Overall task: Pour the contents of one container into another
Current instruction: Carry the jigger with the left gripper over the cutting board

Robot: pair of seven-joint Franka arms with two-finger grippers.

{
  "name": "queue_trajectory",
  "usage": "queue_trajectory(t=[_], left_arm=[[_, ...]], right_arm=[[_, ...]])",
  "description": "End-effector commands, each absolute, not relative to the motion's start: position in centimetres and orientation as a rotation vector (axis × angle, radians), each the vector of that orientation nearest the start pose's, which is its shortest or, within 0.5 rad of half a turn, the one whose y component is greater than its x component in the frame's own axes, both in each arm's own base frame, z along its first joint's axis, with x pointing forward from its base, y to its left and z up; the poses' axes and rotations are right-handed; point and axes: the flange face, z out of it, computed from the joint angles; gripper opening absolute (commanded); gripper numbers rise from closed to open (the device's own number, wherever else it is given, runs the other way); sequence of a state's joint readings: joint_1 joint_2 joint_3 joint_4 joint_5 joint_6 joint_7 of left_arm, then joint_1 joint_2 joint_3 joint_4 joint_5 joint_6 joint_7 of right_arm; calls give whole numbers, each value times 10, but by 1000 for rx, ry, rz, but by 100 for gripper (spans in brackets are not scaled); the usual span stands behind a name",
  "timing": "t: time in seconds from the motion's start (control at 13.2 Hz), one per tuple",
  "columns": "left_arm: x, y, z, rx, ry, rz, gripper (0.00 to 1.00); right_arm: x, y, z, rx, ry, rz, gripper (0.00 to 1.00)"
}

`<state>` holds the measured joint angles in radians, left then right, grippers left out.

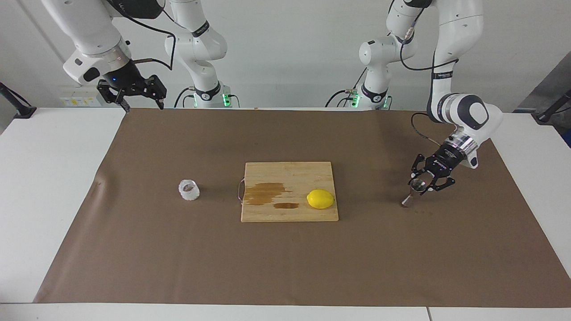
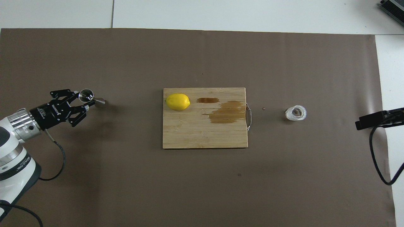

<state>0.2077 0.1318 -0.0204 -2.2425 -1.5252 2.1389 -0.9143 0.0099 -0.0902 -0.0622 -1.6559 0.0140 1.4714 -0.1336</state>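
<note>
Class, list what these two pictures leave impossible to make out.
- Cup contents: too small in both views.
- Inside the jigger: both views, mouth too small and dark.
- Right pincer: cut off by the overhead view's edge.
- Left pincer contact with the jigger's upper cone: links hide it, facing view.

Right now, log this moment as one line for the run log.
left tool: shut on jigger, lifted off mat | right tool: open, waiting raised, table edge | clear cup: untouched, beside cutting board | pour: not started
</note>
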Motion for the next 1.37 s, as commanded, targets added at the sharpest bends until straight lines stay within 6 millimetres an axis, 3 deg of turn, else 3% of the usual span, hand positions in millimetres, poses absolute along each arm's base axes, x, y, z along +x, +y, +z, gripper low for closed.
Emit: queue_trajectory(t=[0.0, 0.23, 0.38, 0.68, 0.84, 1.06, 1.29], left_arm=[[553, 30, 351, 893, 1804, -757, 0], [563, -22, 382, 930, 1784, -811, 0], [567, -70, 395, 992, 1753, -850, 0], [555, -156, 392, 811, 1789, -863, 0], [538, -206, 385, 699, 1827, -877, 0], [501, -289, 377, 722, 1897, -798, 0], [490, -337, 372, 772, 1903, -811, 0]], right_arm=[[513, -26, 627, -3115, -107, 158, 100], [513, -26, 627, -3115, -107, 158, 100], [513, -26, 627, -3115, -107, 158, 100], [513, -26, 627, -3115, -107, 158, 100], [514, -26, 627, -3115, -109, 158, 100], [513, -26, 627, -3115, -107, 158, 100], [513, -26, 627, -3115, -107, 158, 100]])
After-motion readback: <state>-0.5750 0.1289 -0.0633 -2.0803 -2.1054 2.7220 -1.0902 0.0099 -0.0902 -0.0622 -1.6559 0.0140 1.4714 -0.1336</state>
